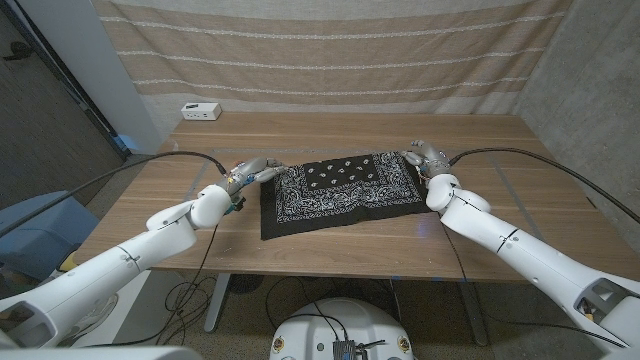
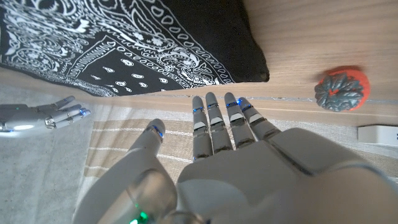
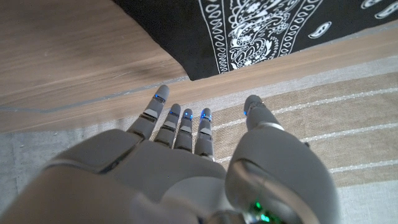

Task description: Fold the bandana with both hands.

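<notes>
While the left hand hovered left of centre with fingers spread, holding nothing, the black bandana lay flat mid-frame on the counter. At its upper right corner, the right hand was likewise open and empty.

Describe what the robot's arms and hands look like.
Both arms are glossy white, rounded segments with a black cable trailing off each. The left robot hand and right robot hand are silver-grey metal, their fingers jointed with small blue lights; green lights glow near the wrists.
</notes>
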{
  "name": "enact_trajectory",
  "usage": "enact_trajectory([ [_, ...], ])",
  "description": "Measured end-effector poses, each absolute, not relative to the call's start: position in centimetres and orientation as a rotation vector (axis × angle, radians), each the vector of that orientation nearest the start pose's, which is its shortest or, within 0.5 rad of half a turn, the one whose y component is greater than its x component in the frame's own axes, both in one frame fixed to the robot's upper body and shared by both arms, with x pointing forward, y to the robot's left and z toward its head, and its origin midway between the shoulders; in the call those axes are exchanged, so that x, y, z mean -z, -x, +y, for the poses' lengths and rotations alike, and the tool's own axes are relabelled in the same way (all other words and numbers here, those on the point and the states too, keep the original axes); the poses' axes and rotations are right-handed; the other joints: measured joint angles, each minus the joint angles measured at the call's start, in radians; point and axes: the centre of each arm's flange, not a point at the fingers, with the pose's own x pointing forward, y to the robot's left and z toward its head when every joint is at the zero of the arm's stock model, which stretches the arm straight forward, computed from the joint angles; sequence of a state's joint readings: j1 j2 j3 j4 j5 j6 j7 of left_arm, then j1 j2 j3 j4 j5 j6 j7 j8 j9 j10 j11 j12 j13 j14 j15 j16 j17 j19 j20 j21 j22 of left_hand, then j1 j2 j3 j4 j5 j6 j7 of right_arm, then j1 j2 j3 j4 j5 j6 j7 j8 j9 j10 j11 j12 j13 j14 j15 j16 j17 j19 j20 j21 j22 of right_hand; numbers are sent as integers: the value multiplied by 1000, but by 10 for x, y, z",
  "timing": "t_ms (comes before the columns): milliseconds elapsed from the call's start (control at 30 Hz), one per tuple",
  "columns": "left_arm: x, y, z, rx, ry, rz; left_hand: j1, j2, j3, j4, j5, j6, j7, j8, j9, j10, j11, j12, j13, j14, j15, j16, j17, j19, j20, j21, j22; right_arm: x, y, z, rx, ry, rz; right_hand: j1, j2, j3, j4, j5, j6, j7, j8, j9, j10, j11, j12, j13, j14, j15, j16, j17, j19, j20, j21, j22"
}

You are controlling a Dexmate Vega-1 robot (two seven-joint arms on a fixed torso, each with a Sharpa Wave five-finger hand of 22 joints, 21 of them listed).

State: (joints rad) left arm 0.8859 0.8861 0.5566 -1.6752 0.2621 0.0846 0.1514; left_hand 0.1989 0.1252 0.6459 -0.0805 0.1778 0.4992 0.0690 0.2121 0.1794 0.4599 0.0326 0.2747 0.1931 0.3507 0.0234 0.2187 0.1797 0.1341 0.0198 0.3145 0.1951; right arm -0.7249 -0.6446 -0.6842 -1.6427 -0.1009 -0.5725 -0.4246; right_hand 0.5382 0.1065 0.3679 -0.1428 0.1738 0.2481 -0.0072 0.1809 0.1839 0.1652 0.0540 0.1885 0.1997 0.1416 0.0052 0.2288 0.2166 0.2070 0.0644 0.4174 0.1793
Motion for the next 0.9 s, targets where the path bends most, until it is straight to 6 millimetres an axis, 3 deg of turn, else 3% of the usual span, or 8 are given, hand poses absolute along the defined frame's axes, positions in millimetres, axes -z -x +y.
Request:
enact_trajectory([
  [233, 37, -606, 282, -4, -1260, -521, -9, -9, -4, 4, 0, 28, -4, 0, 0, 38, -27, 0, 0, -8, -23, -9, -3, -1, 47, 0, 0, 21, -653, -244, 340, 1008, -262, -8, -8, -15, 7, 0, -13, 2, 0, 0, -16, 4, 0, 3, -20, -7, -4, 6, -19, 3, -13, 0],
  [433, 39, -609, 290, -41, -1298, -481, -13, -13, -4, 4, 0, 48, 5, 0, 0, 52, -39, 8, 0, -1, -36, -9, -3, 5, 52, 0, 0, 15, -664, -232, 333, 1033, -264, -8, -7, -16, 8, 0, -29, -7, 0, 4, -52, 1, 0, 8, -69, -10, -15, 14, -48, -19, -32, 0],
  [467, 38, -604, 278, -20, -1305, -501, -13, -13, -4, 4, 0, 48, 4, 0, 0, 55, -36, 8, 0, -1, -41, -9, -3, 5, 52, 0, 0, 20, -665, -244, 368, 1087, -184, -7, -7, -18, 10, 0, -29, -7, 0, 5, -61, -1, 0, 8, -78, -11, -15, 14, -57, -22, -36, 0],
  [533, 39, -605, 279, -25, -1314, -492, -13, -13, -4, 4, 0, 51, 1, 0, 0, 55, -36, 8, 0, -1, -43, -16, -3, 5, 52, 0, 0, 19, -669, -242, 373, 1104, -175, 0, 0, -19, 11, 0, -29, -8, 1, 5, -70, -10, 0, 8, -87, -13, -15, 18, -63, -27, -38, 0],
  [700, 40, -606, 283, -41, -1330, -472, -24, -13, -4, 4, 0, 51, 1, 0, 0, 55, -36, 8, 0, -6, -49, -16, -7, 5, 52, 0, 0, 15, -678, -234, 372, 1126, -169, 7, 7, -19, 11, 4, -20, -15, 12, 5, -76, -5, 0, 8, -92, -11, -15, 19, -60, -24, -38, 0],
  [900, 39, -605, 280, -43, -1338, -473, -28, -17, -7, 7, 0, 51, 1, 0, 0, 55, -36, -1, 0, -10, -48, -24, -8, 5, 52, 0, 0, 12, -684, -232, 394, 1177, -146, 17, 17, -23, 7, 4, 63, -29, 36, 5, -66, -7, 8, 12, -92, -11, -14, 23, -59, -23, -49, 0],
])
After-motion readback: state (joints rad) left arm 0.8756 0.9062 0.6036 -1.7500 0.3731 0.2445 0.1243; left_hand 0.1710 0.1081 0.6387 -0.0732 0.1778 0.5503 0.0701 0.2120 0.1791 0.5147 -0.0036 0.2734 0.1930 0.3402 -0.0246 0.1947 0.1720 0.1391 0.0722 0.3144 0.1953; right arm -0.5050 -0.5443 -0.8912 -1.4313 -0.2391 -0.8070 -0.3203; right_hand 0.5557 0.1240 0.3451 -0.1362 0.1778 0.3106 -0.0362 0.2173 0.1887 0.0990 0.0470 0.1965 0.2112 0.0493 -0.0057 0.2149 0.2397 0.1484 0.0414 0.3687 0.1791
